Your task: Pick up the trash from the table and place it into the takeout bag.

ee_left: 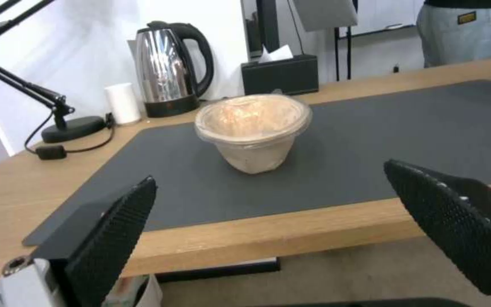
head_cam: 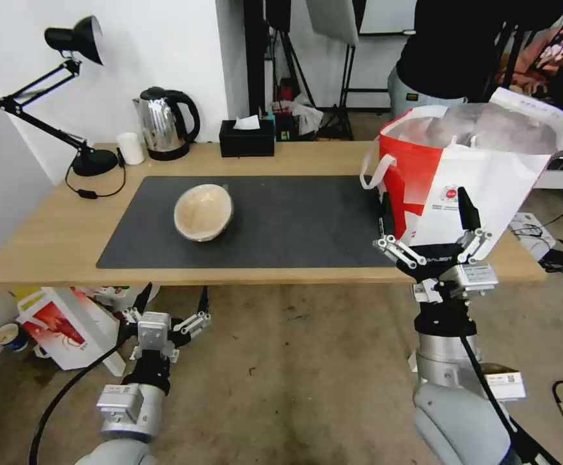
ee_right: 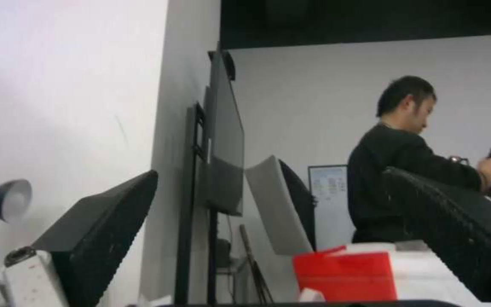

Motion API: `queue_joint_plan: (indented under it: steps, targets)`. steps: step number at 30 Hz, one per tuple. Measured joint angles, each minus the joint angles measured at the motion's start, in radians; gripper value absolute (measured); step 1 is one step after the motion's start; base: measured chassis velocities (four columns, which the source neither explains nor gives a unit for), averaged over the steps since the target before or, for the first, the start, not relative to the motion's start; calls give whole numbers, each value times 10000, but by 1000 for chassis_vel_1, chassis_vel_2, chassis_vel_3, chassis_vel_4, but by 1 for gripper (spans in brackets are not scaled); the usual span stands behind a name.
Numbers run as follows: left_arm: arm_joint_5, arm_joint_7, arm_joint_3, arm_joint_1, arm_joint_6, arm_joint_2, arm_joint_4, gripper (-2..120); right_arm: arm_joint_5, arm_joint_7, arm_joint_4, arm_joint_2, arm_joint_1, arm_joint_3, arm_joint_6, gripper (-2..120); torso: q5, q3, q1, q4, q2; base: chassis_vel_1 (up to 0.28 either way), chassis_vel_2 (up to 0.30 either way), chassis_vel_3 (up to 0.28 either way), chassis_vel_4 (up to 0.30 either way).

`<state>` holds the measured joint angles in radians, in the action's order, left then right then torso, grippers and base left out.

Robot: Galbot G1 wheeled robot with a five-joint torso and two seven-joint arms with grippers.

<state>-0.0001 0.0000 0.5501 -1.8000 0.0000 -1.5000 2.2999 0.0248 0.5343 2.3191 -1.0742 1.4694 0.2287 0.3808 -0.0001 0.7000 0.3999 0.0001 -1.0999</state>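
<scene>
We see one piece of trash on the table [head_cam: 55, 239]: the small tan paper bowl with a clear film lid [head_cam: 203, 212], on the dark grey mat [head_cam: 294, 219] toward its left end. Our left gripper [head_cam: 170, 303] is in front of the table's near edge, a little above the table top, fingers apart and empty. We judge it should move forward over the table, then close on the bowl's side wall gently, since thin paper may crush. Our right gripper [head_cam: 425, 210], fingers apart, is moving, raised high above the table top on the near side of the red-and-white takeout bag [head_cam: 469, 168] at the table's right end.

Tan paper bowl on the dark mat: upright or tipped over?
Upright. The tan paper bowl stands on its narrow base on the dark grey mat, rim upward, with a clear lid covering the top.
</scene>
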Motion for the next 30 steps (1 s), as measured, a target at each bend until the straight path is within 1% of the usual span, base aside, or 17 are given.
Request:
queue_joint_plan:
  steps: [6, 9, 17, 23, 30]
  targets:
    - [0, 0, 0, 0, 0, 0, 0, 100, 366, 490, -116, -116, 282, -59, -302, 100, 0, 1, 2, -1, 0, 0, 0, 0, 0]
    - [0, 0, 0, 0, 0, 0, 0, 100, 685, 981, -184, -163, 504, -99, -678, 100, 1, 0, 2, -1, 0, 0, 0, 0, 0]
    - [0, 0, 0, 0, 0, 0, 0, 100, 857, 1413, -301, -131, 881, -66, -944, 100, 1, 0, 2, -1, 0, 0, 0, 0, 0]
    - [0, -1, -1, 0, 0, 0, 0, 100, 868, 1552, -394, -88, 1055, -51, -1012, 100, 2, 1, 2, -1, 0, 0, 0, 0, 0]
    - [0, -1, 0, 0, 0, 0, 0, 100, 843, 1743, -307, 135, 1515, -97, -1387, 100, 1, 0, 1, -1, 0, 0, 0, 0, 0]
